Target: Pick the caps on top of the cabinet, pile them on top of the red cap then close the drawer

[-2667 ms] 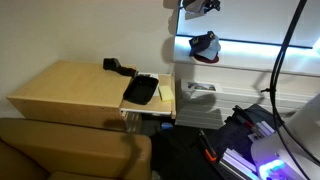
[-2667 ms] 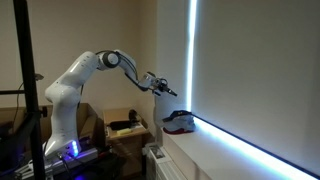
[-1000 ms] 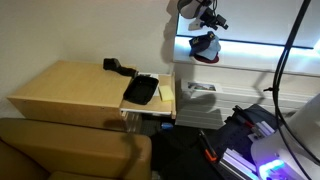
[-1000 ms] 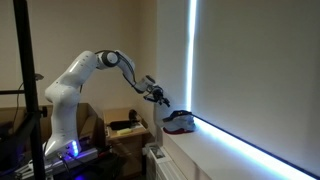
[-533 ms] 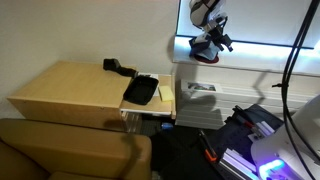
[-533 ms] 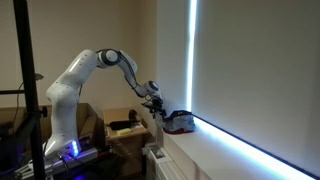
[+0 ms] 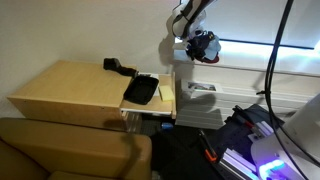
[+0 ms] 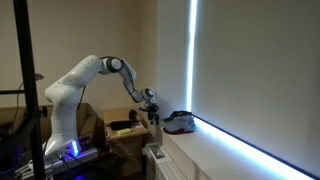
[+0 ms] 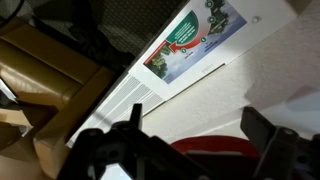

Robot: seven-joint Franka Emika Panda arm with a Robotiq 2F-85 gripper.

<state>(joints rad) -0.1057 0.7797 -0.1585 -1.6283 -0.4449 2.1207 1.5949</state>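
Red cap near gripper, jaws parted; drawer open; black block atop cabinet.

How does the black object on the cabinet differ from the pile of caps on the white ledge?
The black object is blocky and all black; the pile of caps is rounded and partly red. The black object lies on the cabinet top; the pile of caps sits higher, on the white ledge. The open tool is near the pile of caps, far from the black object. Neither is held.
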